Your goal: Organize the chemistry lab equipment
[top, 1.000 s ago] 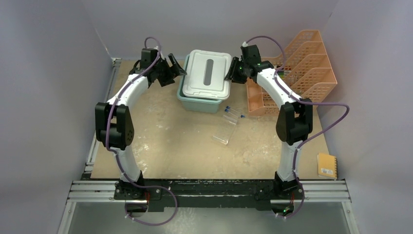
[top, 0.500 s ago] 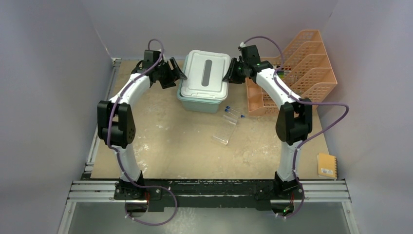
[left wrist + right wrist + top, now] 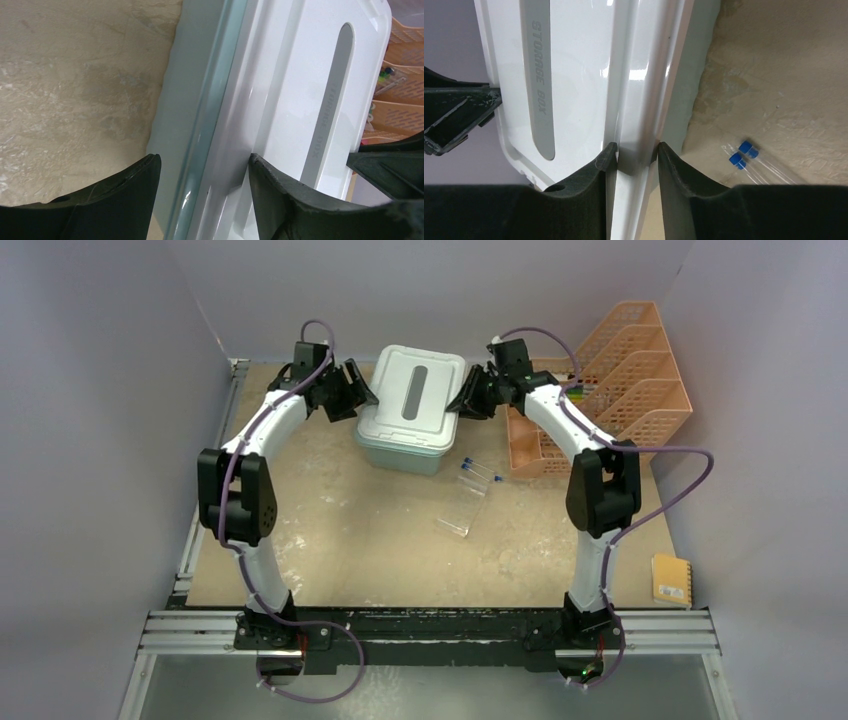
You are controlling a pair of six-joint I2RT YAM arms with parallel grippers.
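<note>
At the back, right gripper (image 3: 632, 150) was pinching the white lid (image 3: 574, 50). Left gripper (image 3: 202, 160) straddled the other edge, jaws apart.

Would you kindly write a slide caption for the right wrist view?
Right tool grips the white lid by its rim; two blue-capped tubes lie nearby.

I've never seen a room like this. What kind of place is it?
Probably a robot practice bench in a lab. A left arm and right arm are bolted at the table's edge, plain walls box it in, and science props lie there: blue-capped tubes, a clear rack, a box with a lid.
</note>
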